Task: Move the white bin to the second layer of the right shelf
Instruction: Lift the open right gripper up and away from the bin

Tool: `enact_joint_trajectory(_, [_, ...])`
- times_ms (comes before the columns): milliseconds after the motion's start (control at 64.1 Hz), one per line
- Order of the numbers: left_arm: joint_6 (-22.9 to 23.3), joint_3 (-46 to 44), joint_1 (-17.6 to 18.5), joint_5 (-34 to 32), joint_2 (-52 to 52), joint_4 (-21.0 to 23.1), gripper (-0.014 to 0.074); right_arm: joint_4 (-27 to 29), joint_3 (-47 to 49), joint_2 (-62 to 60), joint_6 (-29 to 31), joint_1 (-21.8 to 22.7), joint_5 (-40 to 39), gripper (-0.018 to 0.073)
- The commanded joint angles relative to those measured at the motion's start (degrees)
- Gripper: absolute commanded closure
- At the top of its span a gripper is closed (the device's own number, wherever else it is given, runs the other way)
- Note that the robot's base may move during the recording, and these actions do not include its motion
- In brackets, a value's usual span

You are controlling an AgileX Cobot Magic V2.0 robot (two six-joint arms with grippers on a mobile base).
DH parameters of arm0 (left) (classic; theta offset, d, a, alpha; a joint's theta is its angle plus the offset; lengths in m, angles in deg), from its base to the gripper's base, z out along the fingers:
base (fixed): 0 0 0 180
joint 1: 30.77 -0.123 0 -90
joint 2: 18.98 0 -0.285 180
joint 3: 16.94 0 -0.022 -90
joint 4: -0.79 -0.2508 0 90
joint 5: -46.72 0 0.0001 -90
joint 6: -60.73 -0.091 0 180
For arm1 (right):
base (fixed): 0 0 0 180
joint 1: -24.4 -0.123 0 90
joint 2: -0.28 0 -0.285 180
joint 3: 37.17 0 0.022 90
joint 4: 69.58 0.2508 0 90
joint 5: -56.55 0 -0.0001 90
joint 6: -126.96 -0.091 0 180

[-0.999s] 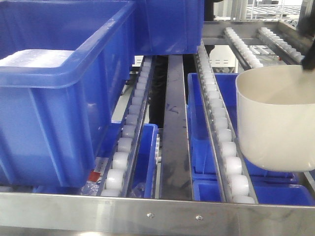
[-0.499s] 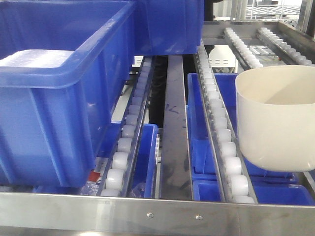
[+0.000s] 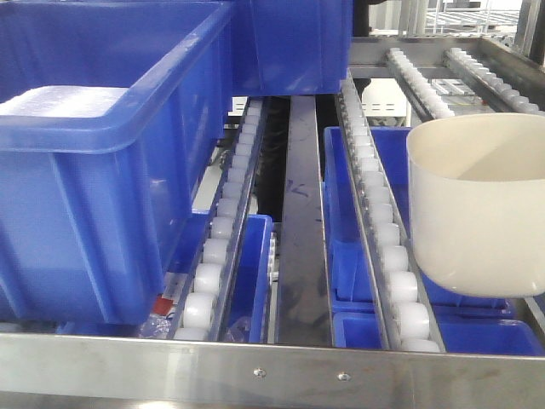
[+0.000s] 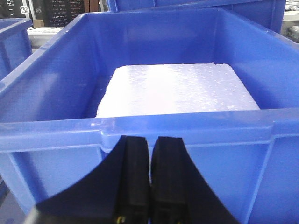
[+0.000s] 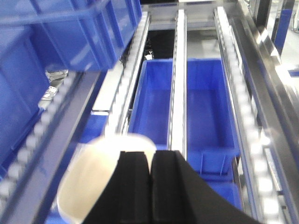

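Observation:
The white bin (image 3: pixel 477 204) sits at the right of the front view on the roller rails (image 3: pixel 385 243) of the right shelf second layer, behind its steel front lip (image 3: pixel 170 362). No gripper touches it there. In the right wrist view the bin (image 5: pixel 91 179) is blurred at lower left, beneath and behind my right gripper (image 5: pixel 150 155), which is shut with nothing between its fingers. My left gripper (image 4: pixel 150 140) is also shut and empty, just in front of the rim of a large blue crate (image 4: pixel 196 126).
The large blue crate (image 3: pixel 94 179) holds a white foam slab (image 4: pixel 177 88) and fills the left of the shelf. Another blue crate (image 3: pixel 294 43) stands behind it. More blue crates (image 5: pixel 187 102) lie on the level below, under the rails (image 5: pixel 239 88).
A second ago a dark part of the right arm showed above the bin's far right rim; it has since left the front view. The bin has stayed where it was.

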Motion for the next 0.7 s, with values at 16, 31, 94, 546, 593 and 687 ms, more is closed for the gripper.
enact_joint_trajectory(16, [0.2, 2.1, 0.2, -4.8, 0.8, 0.3, 0.0512, -0.1, -1.1, -2.2, 0.0, 0.3, -6.0, 0.0503])
enact_joint_trajectory(31, [0.2, 2.1, 0.2, -4.8, 0.8, 0.3, 0.0512, -0.1, -1.3, -2.5, 0.0, 0.3, -6.0, 0.0503])
enact_joint_trajectory(94, [0.2, 2.1, 0.2, -4.8, 0.8, 0.3, 0.0512, -0.1, -1.8, -3.1, 0.0, 0.3, -5.8, 0.0503])
enact_joint_trajectory(546, [0.2, 2.1, 0.2, -4.8, 0.8, 0.3, 0.0512, -0.1, -1.8, -3.1, 0.0, 0.3, -6.1, 0.0503])
enact_joint_trajectory(593, [0.2, 2.1, 0.2, -4.8, 0.8, 0.3, 0.0512, -0.1, -1.8, -3.1, 0.0, 0.3, -6.1, 0.0503])
enact_joint_trajectory(687, [0.2, 2.1, 0.2, -4.8, 0.8, 0.3, 0.0512, -0.1, -1.8, -3.1, 0.0, 0.3, -6.1, 0.0503])
